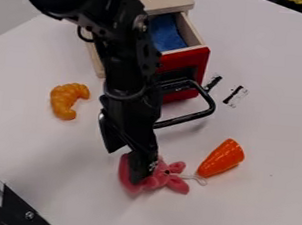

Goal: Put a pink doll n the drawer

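around my gripper [139,175] lies the pink doll [177,184]; whether i grip it, i can't tell. i should pinch its body squarely, then lift clear toward the open drawer [191,61] behind me.

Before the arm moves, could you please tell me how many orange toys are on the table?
2: a croissant at the picture's left, near the drawer unit, and a carrot to the right of the pink doll. The black arm may hide others.
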`<state>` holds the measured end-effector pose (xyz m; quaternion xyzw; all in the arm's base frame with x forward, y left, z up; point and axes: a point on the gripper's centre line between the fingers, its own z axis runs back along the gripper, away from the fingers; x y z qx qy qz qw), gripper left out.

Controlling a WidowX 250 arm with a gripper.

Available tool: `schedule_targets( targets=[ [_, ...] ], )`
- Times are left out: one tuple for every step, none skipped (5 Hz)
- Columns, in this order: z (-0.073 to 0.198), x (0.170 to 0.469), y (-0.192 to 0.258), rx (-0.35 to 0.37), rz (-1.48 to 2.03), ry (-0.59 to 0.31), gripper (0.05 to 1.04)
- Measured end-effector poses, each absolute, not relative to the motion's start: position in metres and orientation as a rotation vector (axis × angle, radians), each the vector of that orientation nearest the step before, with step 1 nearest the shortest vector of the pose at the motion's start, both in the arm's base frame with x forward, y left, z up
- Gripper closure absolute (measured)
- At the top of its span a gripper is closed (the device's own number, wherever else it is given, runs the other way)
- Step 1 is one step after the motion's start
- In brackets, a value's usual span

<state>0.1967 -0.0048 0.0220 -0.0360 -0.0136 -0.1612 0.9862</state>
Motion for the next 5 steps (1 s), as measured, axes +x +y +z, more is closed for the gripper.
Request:
schedule_targets(
  targets=[
    [0.0122, 0.1922, -0.009, -0.067, -0.354, -0.015, 0.085],
    [0.0067, 0.1921, -0.0101, -0.073, -0.359, -0.008, 0.128],
    [0.0072, 0.1941, -0.011, -0.086, -0.351, -0.023, 0.388],
    [0.0075, 0.1954, -0.0115, -0.088, -0.346, -0.03, 0.648],
    [0.0076, 0.1956, -0.0111, -0.093, -0.349, -0.033, 0.785]
  ],
)
